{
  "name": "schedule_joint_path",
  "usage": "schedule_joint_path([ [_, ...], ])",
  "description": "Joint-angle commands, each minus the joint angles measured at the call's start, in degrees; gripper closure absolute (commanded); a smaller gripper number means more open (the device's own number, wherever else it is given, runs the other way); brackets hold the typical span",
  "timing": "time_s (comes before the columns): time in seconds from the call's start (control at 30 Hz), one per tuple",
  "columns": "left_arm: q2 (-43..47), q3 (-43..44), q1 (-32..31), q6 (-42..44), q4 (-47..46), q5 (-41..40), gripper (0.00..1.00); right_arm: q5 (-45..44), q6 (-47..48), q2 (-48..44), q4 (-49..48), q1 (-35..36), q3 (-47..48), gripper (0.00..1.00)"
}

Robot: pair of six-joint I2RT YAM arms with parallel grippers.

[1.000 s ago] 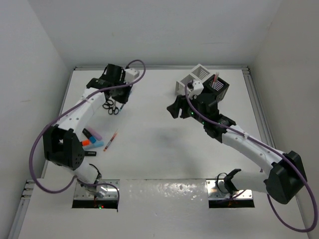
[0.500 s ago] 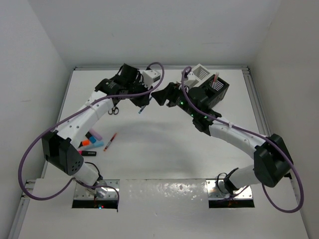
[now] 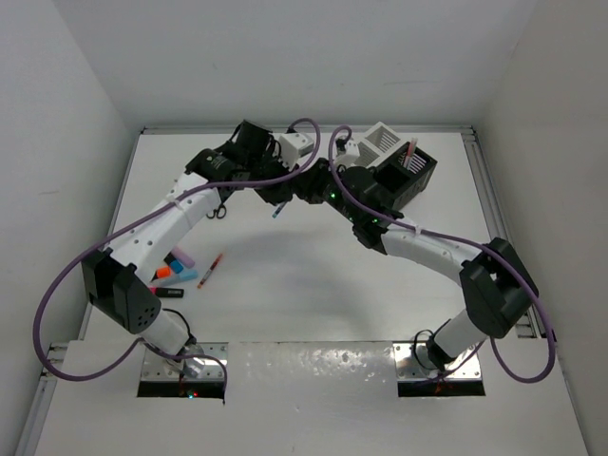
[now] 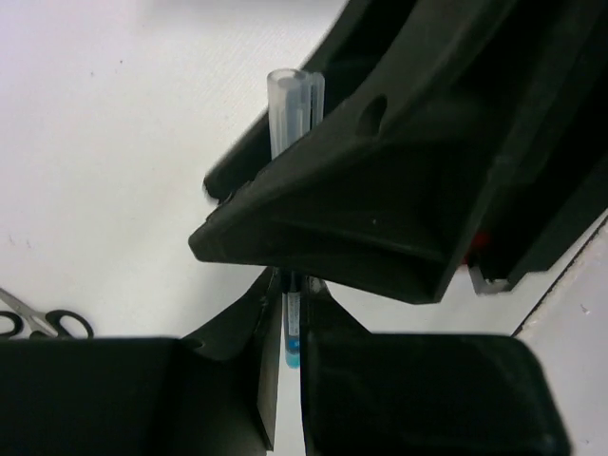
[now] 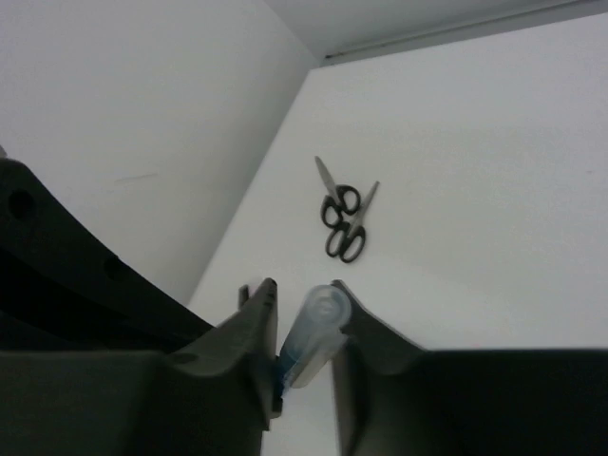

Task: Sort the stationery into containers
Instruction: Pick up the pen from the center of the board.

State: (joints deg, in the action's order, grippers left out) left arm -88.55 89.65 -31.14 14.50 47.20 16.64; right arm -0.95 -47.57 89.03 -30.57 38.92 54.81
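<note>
A blue pen with a clear cap [image 4: 290,104] hangs above the table's back middle, between both grippers. My left gripper [image 4: 288,351] is shut on its lower blue part [image 3: 278,211]. My right gripper [image 5: 302,309] has come in from the right, and its fingers are closing on the slanted clear cap [image 5: 313,337] from both sides. Two black-handled scissors [image 3: 214,204] lie on the table to the left [image 5: 342,218]. The containers stand at the back right, one white [image 3: 380,141] and one black [image 3: 418,180] with pens in it.
Highlighters in orange, blue and purple [image 3: 176,266] and a red pen [image 3: 214,269] lie at the left by the left arm. White walls close in the table on the left, back and right. The right gripper's black fingers fill the upper right of the left wrist view.
My left arm carried the pen right from over the scissors. My right gripper swung left from the containers, met it, and narrowed its jaws round the cap.
</note>
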Motion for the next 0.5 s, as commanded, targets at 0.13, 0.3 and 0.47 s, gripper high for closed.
schedule_joint_path([
  [0.13,-1.01,4.4,-0.25,-0.7,-1.76,0.23,0.88,-0.71,0.45,-0.7,-3.45,0.9,2.06,1.0],
  [0.3,0.57,1.42,3.0,-1.05,-1.85,-1.87,0.0,-2.56,7.73,-2.99,2.6,-4.98,4.25,1.0],
  [0.47,3.82,-5.61,10.56,1.22,-2.99,-6.79,0.0,-9.49,20.48,-2.38,15.7,-17.37,13.11,1.0],
])
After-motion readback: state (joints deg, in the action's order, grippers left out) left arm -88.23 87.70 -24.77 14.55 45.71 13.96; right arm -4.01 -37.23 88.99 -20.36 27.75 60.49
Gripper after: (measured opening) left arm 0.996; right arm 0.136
